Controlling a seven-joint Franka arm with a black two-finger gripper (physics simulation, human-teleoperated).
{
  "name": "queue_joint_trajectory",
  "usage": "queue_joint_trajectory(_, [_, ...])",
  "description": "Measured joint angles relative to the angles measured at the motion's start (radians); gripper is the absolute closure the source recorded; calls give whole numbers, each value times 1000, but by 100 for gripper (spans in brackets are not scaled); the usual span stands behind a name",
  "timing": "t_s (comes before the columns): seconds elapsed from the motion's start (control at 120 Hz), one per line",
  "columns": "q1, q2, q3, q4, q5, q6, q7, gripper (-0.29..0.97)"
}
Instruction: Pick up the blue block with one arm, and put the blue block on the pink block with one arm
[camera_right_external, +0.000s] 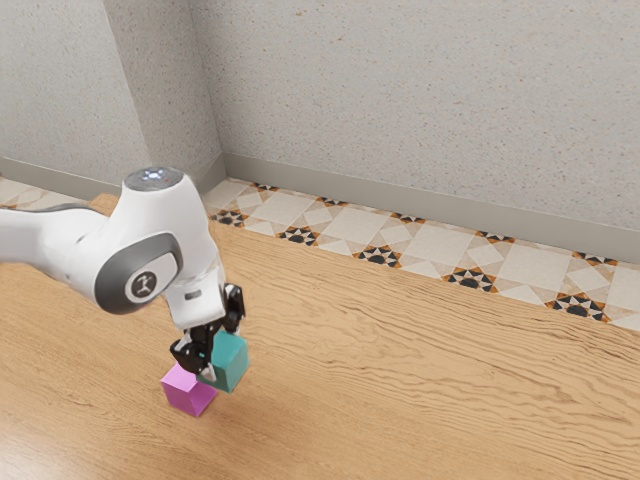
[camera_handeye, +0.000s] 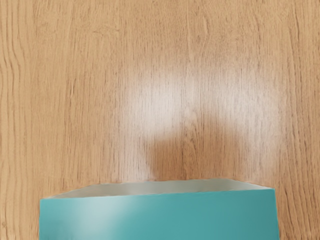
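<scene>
My gripper (camera_right_external: 203, 362) is shut on the blue-green block (camera_right_external: 231, 362), its black fingers clamping the block from two sides. The block hangs low, just over the wooden table (camera_right_external: 420, 380), and tilts a little. The pink block (camera_right_external: 187, 389) rests on the table right beside it, toward the exterior view's lower left, and the two blocks look close or touching. In the wrist view the blue block (camera_handeye: 160, 212) sits directly under my hand, with its shadow falling on the wood ahead of it.
The wooden table stretches wide to the exterior view's right and toward the back. Beyond its far edge lie a patterned tile floor (camera_right_external: 450, 245) and a grey wall (camera_right_external: 400, 90). My white arm (camera_right_external: 120, 250) comes in from the exterior view's left.
</scene>
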Motion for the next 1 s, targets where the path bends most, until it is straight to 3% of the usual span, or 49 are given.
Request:
queue_joint_trajectory(0.392, [-1, -74, 169, -32, 86, -76, 79, 32])
queue_joint_trajectory(1.0, [-4, 27, 219, 28, 132, -69, 172, 32])
